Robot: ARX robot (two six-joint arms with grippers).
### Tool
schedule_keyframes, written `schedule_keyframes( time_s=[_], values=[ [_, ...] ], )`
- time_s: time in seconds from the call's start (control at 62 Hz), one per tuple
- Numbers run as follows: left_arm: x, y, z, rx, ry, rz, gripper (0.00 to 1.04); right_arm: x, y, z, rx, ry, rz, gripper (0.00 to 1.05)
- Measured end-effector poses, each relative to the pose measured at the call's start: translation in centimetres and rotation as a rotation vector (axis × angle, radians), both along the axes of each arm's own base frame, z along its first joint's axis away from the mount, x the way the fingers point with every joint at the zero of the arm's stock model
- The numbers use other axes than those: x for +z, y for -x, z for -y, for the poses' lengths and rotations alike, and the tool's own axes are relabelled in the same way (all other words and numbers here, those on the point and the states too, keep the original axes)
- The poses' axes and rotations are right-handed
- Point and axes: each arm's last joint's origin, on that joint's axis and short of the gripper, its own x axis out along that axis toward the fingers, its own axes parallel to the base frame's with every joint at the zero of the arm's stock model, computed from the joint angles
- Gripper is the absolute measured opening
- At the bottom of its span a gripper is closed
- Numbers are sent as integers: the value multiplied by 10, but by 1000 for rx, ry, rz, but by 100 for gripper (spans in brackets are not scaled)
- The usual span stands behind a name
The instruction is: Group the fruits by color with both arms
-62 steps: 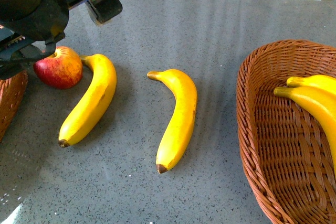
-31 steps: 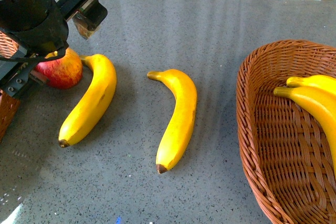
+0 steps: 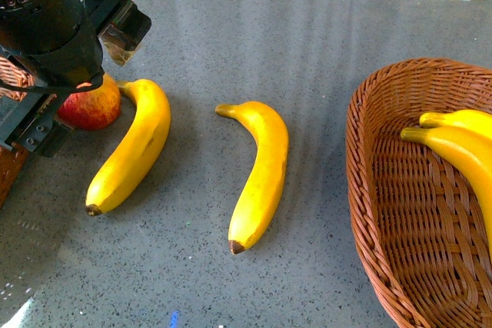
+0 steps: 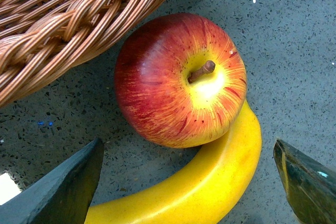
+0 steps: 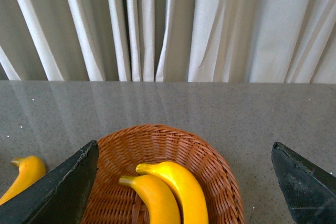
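Note:
A red apple (image 3: 96, 107) streaked with yellow lies at the table's left, touching the stem end of a banana (image 3: 132, 146). My left gripper (image 3: 81, 74) hangs open just above the apple and hides part of it. In the left wrist view the apple (image 4: 178, 80) and the banana (image 4: 210, 182) lie between the spread fingers (image 4: 63, 192). A second banana (image 3: 260, 174) lies in the middle. Two bananas (image 3: 461, 147) rest in the right wicker basket (image 3: 384, 213). My right gripper (image 5: 185, 146) is open and empty above that basket (image 5: 215, 161). It is out of the front view.
The rim of a left wicker basket (image 3: 11, 167) sits close beside the apple, and it shows as a woven edge (image 4: 63, 19) in the left wrist view. White curtains (image 5: 168, 24) hang behind the grey table's far edge.
My left arm has swung down and toward the apple, bringing the open gripper over it. The fruits and baskets have not moved.

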Motion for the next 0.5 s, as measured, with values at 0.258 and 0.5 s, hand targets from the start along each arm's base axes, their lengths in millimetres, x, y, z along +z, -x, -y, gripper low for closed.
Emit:
schedule_keyframes(
  time_s=[0.258, 0.5],
  values=[
    [0, -1, -2, 18, 7, 2, 96, 0, 0, 0, 0, 0, 0, 96],
    [0, 0, 2, 11, 11, 11, 96, 0, 0, 0, 0, 0, 0, 96]
  ],
)
